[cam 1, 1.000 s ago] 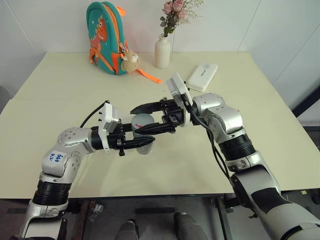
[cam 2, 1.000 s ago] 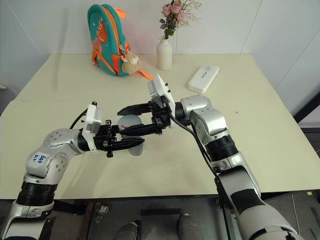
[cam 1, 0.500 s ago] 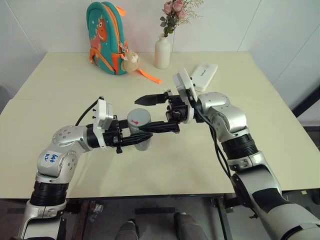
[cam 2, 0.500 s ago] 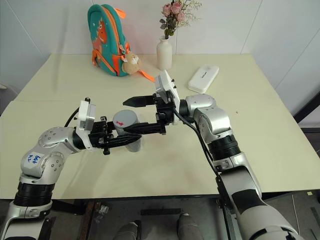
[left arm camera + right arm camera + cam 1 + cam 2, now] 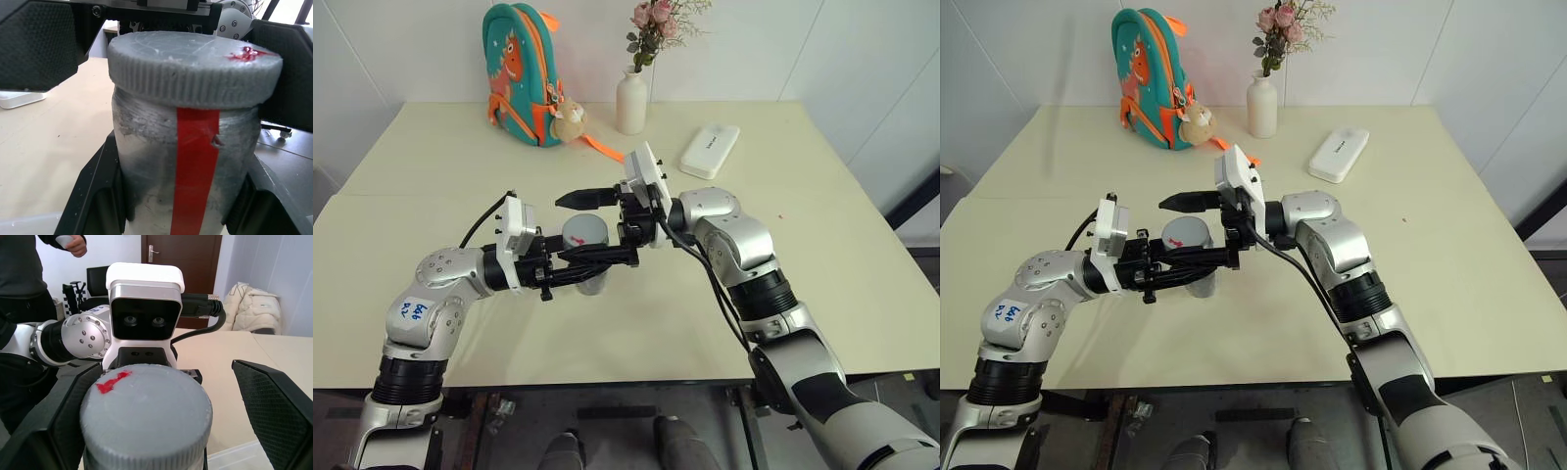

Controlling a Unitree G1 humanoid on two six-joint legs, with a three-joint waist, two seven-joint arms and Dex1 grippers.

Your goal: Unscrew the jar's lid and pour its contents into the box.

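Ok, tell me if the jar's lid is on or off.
On. The lid sits on the jar, its ribbed rim overlapping the neck.

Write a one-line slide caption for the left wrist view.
Left gripper clamps the red-striped jar; lid still screwed on, right gripper's fingers open around it.

- Jar (image 5: 161, 161): cloudy clear, with a red stripe down its side.
- Lid (image 5: 146, 406): grey, with a red mark on top.
- Backpack (image 5: 521, 73): teal with orange trim.
- Vase (image 5: 631, 102): white.
- Worktop (image 5: 431, 176): pale cream.
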